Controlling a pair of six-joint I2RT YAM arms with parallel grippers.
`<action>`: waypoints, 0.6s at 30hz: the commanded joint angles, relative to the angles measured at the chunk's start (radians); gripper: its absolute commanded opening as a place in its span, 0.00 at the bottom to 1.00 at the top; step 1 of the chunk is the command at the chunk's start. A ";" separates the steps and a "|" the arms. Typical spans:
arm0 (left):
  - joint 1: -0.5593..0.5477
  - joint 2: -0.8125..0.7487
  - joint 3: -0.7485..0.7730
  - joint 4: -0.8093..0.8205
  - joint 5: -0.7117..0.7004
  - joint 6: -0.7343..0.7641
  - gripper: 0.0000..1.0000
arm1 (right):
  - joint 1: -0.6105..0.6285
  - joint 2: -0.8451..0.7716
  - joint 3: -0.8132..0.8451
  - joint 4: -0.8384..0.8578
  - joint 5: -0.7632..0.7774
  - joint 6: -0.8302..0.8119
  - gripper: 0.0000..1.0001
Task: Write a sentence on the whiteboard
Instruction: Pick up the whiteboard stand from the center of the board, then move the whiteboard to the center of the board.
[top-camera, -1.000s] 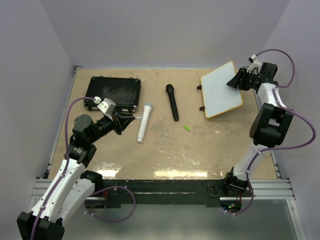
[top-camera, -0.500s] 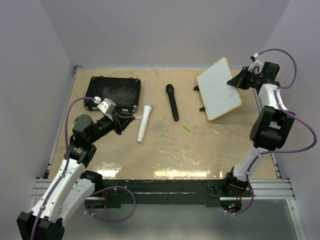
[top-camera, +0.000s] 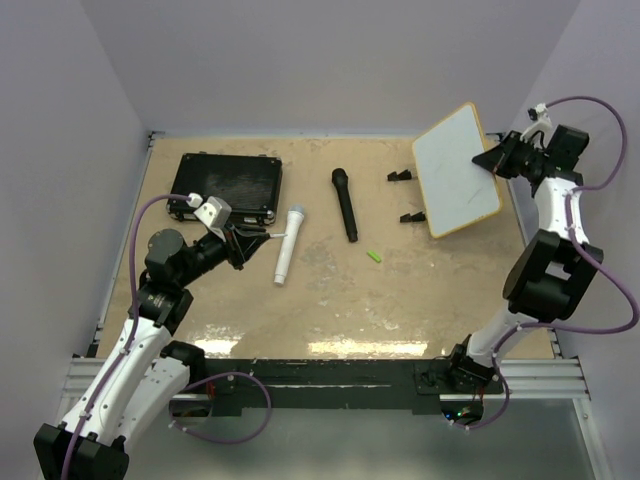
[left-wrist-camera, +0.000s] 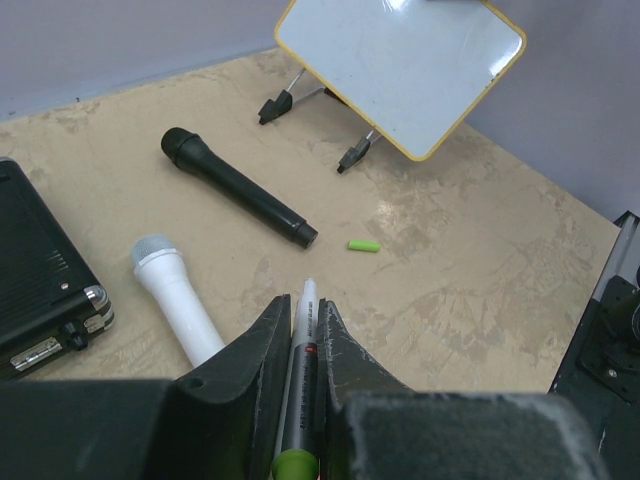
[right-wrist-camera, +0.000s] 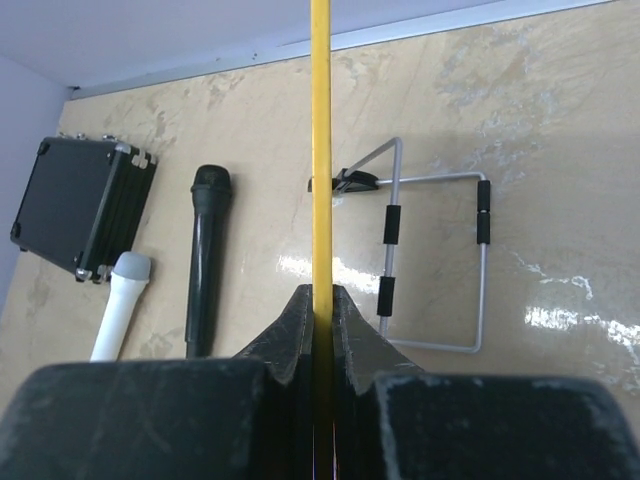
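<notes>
Black case (top-camera: 227, 185) lies at 11 o'clock. I have the whiteboard (top-camera: 457, 170) tilted in the air at 2 o'clock, right gripper (top-camera: 497, 160) clamped on its edge, wire stand (top-camera: 410, 217) just beside. Left gripper (left-wrist-camera: 302, 305), 9 o'clock, pinches a marker (left-wrist-camera: 298, 380). Green cap (top-camera: 374, 256) near centre.

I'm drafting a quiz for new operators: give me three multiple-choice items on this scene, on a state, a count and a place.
1. The whiteboard is: A lying flat; B standing unsupported; C held up by its rim in the right gripper.
2. Microphones on the table: A one; B two; C three.
3. The green cap lies: A near the black microphone's tail; B against the back wall; C at the table's near edge.
Answers: C, jaws shut on its rim; B, a black one and the white microphone; A, just beyond that tail.
</notes>
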 joint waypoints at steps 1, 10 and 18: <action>0.008 -0.009 0.020 0.034 0.020 0.025 0.00 | 0.000 -0.149 -0.029 0.041 -0.062 -0.053 0.00; 0.011 -0.021 0.013 0.056 0.020 0.018 0.00 | 0.009 -0.324 -0.095 -0.092 -0.030 -0.230 0.00; 0.013 -0.035 -0.076 0.279 0.108 -0.189 0.00 | 0.064 -0.471 -0.079 -0.520 -0.115 -0.634 0.00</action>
